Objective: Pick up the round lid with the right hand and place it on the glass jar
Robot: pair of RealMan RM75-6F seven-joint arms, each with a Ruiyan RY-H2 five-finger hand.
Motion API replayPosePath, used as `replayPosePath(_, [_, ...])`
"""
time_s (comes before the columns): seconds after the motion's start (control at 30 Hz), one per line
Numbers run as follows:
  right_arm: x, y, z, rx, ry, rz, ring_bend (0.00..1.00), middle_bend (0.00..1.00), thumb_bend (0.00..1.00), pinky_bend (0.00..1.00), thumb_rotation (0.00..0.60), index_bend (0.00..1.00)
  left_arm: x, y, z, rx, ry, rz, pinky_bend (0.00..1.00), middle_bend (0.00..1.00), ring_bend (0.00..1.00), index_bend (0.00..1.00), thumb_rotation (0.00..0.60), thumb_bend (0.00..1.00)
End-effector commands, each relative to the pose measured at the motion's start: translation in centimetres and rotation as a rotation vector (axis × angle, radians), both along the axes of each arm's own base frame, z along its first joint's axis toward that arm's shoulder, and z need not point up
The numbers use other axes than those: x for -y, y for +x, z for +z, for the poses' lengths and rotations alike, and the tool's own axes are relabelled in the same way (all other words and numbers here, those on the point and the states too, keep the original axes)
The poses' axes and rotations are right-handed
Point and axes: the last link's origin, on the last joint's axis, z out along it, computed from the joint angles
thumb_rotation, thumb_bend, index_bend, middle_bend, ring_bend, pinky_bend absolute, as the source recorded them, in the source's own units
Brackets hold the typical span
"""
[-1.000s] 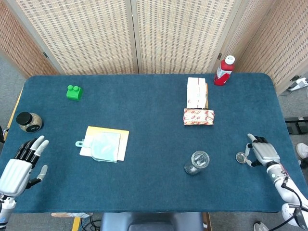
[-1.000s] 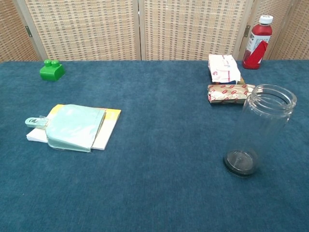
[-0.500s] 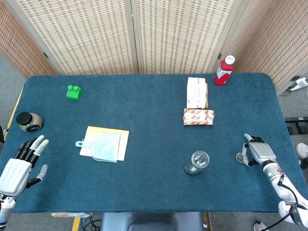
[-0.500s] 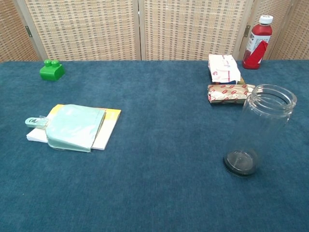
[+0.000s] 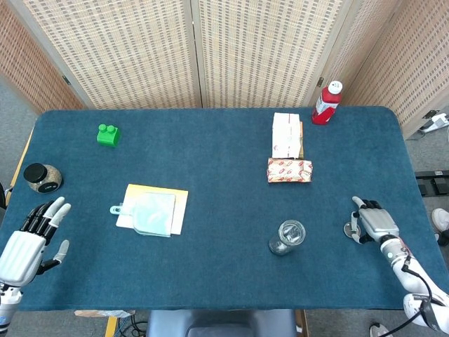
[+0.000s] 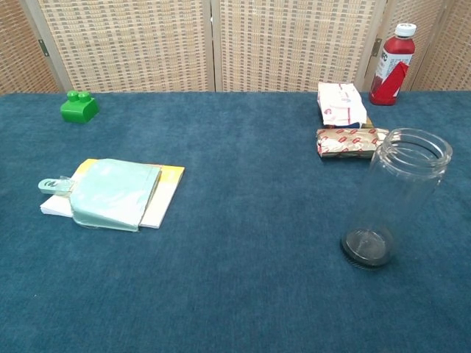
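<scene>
Risked skidding the thin round lid (image 5: 349, 229) across the cloth or losing it mid-lift toward the glass jar (image 5: 287, 236), standing open well to the left. Right hand (image 5: 370, 223) lay over the lid's right edge, fingers curled; grip impossible to tell.

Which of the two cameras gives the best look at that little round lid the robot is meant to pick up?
The head view. There the round lid lies on the table, partly covered by the right hand. The chest view shows the glass jar but neither lid nor hand.
</scene>
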Motion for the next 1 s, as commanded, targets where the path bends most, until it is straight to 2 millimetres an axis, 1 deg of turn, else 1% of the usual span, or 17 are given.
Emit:
replayPosePath(0.03, [0.11,-0.14,-0.11,-0.005,0.003,-0.004,0.00,0.02,0.33,0.00,0.600,0.59,-0.01,0.00,0.03,0.001,0.001,-0.003,0.07,0.00,0.00,0.00,0.600,0.45])
replayPosePath(0.4, [0.78,0.07,-0.11,0.003,0.000,-0.006,0.00,0.03,0.34,0.00,0.600,0.60,0.04,0.03,0.19,0.016,-0.003,-0.021,0.08,0.00,0.00,0.00,0.600,0.45])
replayPosePath(0.57, [0.86,0.05,-0.34,-0.005,0.005,-0.001,0.00,0.03,0.39,0.00,0.600,0.60,0.12,0.04,0.23,0.017,0.000,-0.023,0.08,0.00,0.00,0.00,0.600,0.44])
replayPosePath(1.0, [0.56,0.38,-0.13,-0.012,0.004,0.013,0.00,0.03,0.39,0.00,0.600,0.62,-0.08,0.10,0.17,0.016,0.000,-0.027,0.08,0.00,0.00,0.00,0.600,0.44])
